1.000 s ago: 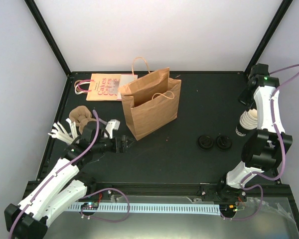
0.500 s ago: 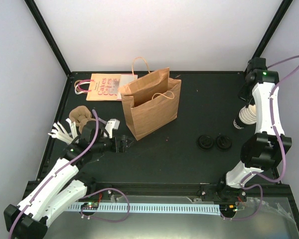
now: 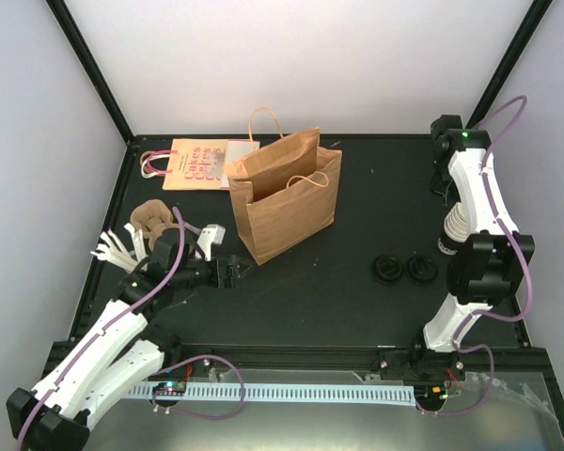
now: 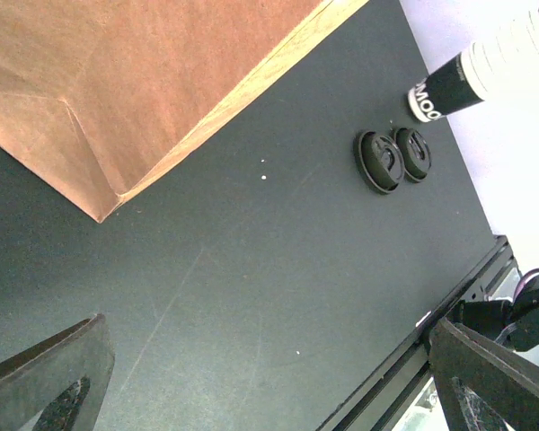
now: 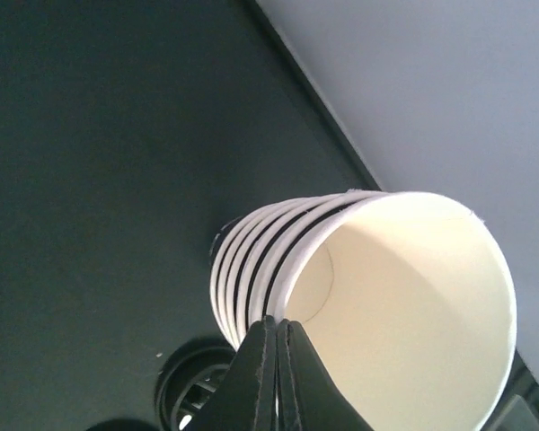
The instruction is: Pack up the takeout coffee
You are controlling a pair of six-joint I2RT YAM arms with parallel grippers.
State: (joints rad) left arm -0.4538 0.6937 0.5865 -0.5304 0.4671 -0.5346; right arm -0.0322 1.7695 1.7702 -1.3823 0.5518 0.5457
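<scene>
While the brown paper bag [image 3: 287, 202] stood upright on the counter [image 3: 357, 310] with its mouth open, only its own creased paper walls showed inside from above. Near the right edge, a nested stack of lidless cups [image 3: 455, 228] stood half hidden behind the right arm. The right wrist view looked straight into the topmost cup and showed bare cream paper.

Where the takeout coffee itself was could not be told. No view gave a lidded cup, only that stack and two black lids [image 4: 378, 162] lying side by side on the counter, between the stack and the bag.

The left wrist view showed a black band [image 4: 442, 90] with white lettering at the stack's lower end, along with a bottom corner of the bag. Only the overhead view showed a printed paper bag [image 3: 199, 163] lying flat at the far left, and brown pulp cup trays [image 3: 155, 216] close to the left arm.

The left tool [image 3: 233, 272] sat just off the bag's near-left corner. Its fingers were spread wide apart, with bare counter between them and nothing held. The right tool [image 5: 276, 334] had its fingers pressed together, with the tips at the rim of the topmost cup. Whether they nipped the paper wall or merely lay against it could not be told.
</scene>
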